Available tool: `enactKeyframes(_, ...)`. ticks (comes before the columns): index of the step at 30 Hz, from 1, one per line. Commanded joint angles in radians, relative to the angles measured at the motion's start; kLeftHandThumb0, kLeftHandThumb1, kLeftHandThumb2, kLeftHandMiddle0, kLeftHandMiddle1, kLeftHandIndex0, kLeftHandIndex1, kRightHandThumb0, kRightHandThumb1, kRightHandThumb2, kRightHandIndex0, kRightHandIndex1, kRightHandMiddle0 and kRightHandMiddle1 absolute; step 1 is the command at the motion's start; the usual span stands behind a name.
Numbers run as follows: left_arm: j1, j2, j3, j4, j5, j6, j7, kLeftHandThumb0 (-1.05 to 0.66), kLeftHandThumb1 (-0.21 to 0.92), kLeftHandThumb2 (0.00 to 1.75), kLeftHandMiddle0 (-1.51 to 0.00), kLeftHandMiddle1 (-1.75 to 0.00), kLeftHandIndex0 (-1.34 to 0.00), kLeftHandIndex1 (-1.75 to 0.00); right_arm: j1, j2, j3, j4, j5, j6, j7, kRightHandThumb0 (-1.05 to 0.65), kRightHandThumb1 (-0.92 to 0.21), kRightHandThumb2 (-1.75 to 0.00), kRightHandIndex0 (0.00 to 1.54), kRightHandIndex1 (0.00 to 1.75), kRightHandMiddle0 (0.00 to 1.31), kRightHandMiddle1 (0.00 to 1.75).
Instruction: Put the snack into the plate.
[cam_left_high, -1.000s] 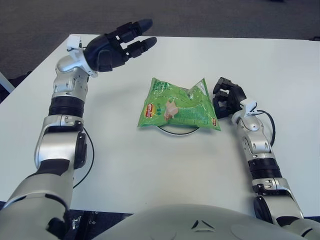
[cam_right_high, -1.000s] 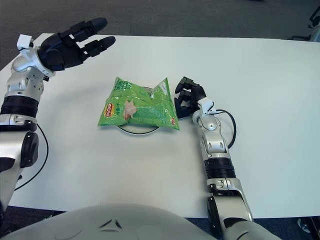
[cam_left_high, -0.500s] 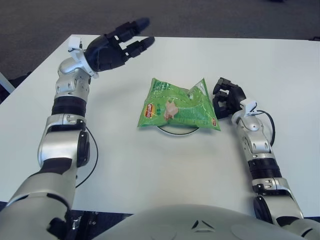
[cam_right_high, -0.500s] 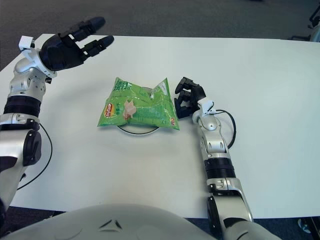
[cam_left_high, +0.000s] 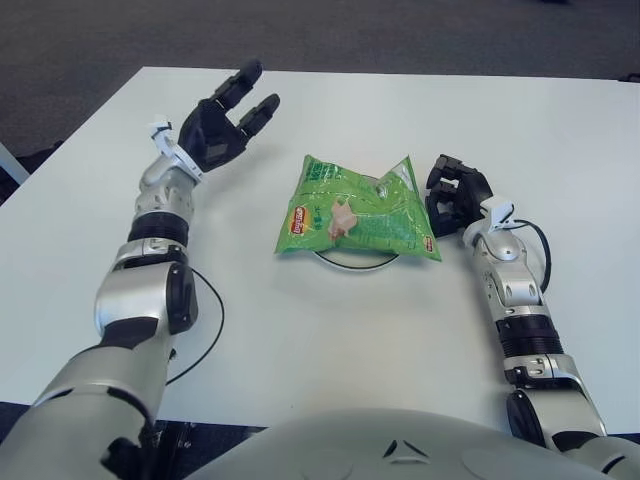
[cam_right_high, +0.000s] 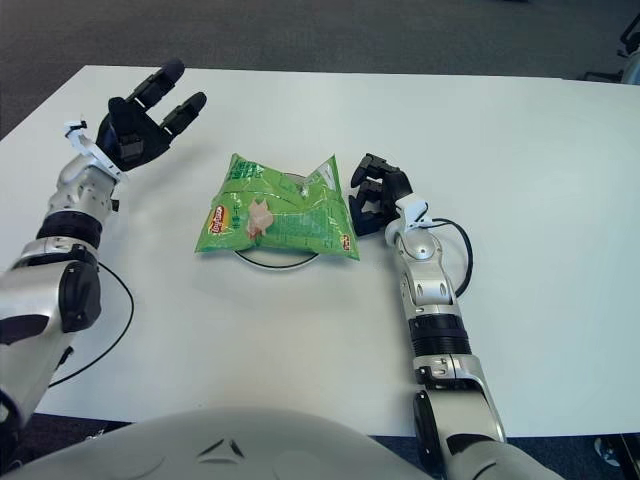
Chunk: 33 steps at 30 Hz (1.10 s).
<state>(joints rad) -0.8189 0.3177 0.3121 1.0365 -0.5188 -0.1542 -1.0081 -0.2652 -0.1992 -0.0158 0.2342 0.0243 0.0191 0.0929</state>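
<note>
The right hand (cam_left_high: 455, 195) sits with its fingers curled and gripping nothing, just beside the right edge of the snack (cam_left_high: 358, 212), close enough that I cannot tell whether the knuckles touch the bag's crimped corner. My worry starts there: any outward swing or uncurling of those fingers could nudge the light, puffy bag and slide it off its perch. The bag already lies across the plate (cam_left_high: 352, 263), which it covers almost entirely, only a thin arc of dark rim peeking out below; it overhangs on both sides, so a small push could tip it onto the counter (cam_left_high: 330, 330). The left hand (cam_left_high: 226, 122) is raised with fingers spread, holding nothing, well to the left of the snack and beyond it, so it looks less likely to disturb anything.
</note>
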Motion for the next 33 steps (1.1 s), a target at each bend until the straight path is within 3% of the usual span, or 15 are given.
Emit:
enactKeyframes(1, 0.034, -0.010, 0.025, 0.018, 0.012, -0.002, 0.049, -1.04, 0.92, 0.77, -0.18, -0.12, -0.02, -0.04, 0.092, -0.003, 0.015, 0.077, -0.024, 0.107, 0.009, -0.01, 0.08, -1.75, 0.90, 1.75, 0.72, 1.68)
enactKeyframes(4, 0.045, -0.013, 0.026, 0.013, 0.031, -0.024, 0.095, -1.02, 0.92, 0.78, -0.16, -0.35, -0.01, -0.16, 0.092, -0.002, 0.015, 0.076, -0.025, 0.108, 0.007, -0.01, 0.08, -1.75, 0.90, 1.75, 0.72, 1.68)
enactKeyframes(6, 0.058, -0.016, 0.025, 0.007, 0.052, -0.047, 0.134, -1.01, 0.92, 0.79, -0.15, -0.60, 0.00, -0.30, 0.092, -0.002, 0.015, 0.076, -0.025, 0.108, 0.006, -0.01, 0.08, -1.75, 0.90, 1.75, 0.71, 1.69)
enactKeyframes(8, 0.075, -0.019, 0.023, 0.000, 0.071, -0.071, 0.176, -1.00, 0.92, 0.80, -0.19, -0.77, 0.00, -0.50, 0.092, -0.001, 0.015, 0.076, -0.026, 0.109, 0.004, -0.01, 0.08, -1.75, 0.90, 1.75, 0.71, 1.69)
enactKeyframes(10, 0.091, -0.024, 0.022, -0.007, 0.086, -0.092, 0.211, -0.99, 0.92, 0.82, -0.27, -0.95, 0.00, -0.83, 0.092, -0.002, 0.015, 0.076, -0.027, 0.109, 0.003, -0.01, 0.08, -1.75, 0.90, 1.75, 0.71, 1.69)
enactKeyframes(13, 0.117, -0.036, 0.017, -0.023, 0.116, -0.134, 0.275, -0.97, 0.92, 0.84, -0.34, -1.12, 0.00, -1.11, 0.091, -0.005, 0.018, 0.078, -0.033, 0.107, 0.002, -0.01, 0.08, -1.75, 0.90, 1.75, 0.71, 1.69)
enactKeyframes(15, 0.136, -0.048, 0.007, -0.040, 0.151, -0.179, 0.345, -0.92, 0.92, 0.84, -0.40, -1.37, -0.02, -1.40, 0.090, -0.004, 0.018, 0.079, -0.033, 0.106, 0.002, -0.01, 0.08, -1.75, 0.90, 1.75, 0.71, 1.70)
enactKeyframes(18, 0.176, -0.085, -0.011, -0.087, 0.200, -0.249, 0.435, -0.85, 0.92, 0.83, -0.46, -1.59, -0.12, -1.61, 0.091, -0.001, 0.016, 0.077, -0.026, 0.107, 0.004, -0.01, 0.08, -1.75, 0.90, 1.75, 0.71, 1.70)
enactKeyframes(23, 0.245, -0.136, -0.037, -0.156, 0.252, -0.318, 0.533, -0.73, 0.92, 0.81, -0.65, -1.72, -0.33, -1.72, 0.091, -0.002, 0.013, 0.080, -0.024, 0.107, 0.007, -0.01, 0.08, -1.75, 0.90, 1.75, 0.72, 1.68)
enactKeyframes(24, 0.253, -0.139, -0.040, -0.165, 0.258, -0.320, 0.545, -0.61, 0.84, 0.82, -0.69, -1.73, -0.33, -1.73, 0.091, -0.002, 0.014, 0.082, -0.024, 0.106, 0.007, -0.01, 0.08, -1.75, 0.90, 1.75, 0.72, 1.68)
enactKeyframes(27, 0.268, -0.142, -0.047, -0.181, 0.270, -0.317, 0.571, -0.46, 0.74, 0.83, -0.74, -1.74, -0.33, -1.74, 0.090, -0.003, 0.014, 0.083, -0.025, 0.104, 0.006, -0.01, 0.08, -1.75, 0.90, 1.75, 0.72, 1.68)
enactKeyframes(33, 0.289, -0.120, -0.033, -0.101, 0.297, -0.311, 0.645, -0.42, 0.56, 1.02, -0.90, -1.75, -0.43, -1.75, 0.090, -0.008, 0.013, 0.091, -0.024, 0.094, 0.013, -0.01, 0.08, -1.75, 0.90, 1.75, 0.72, 1.68)
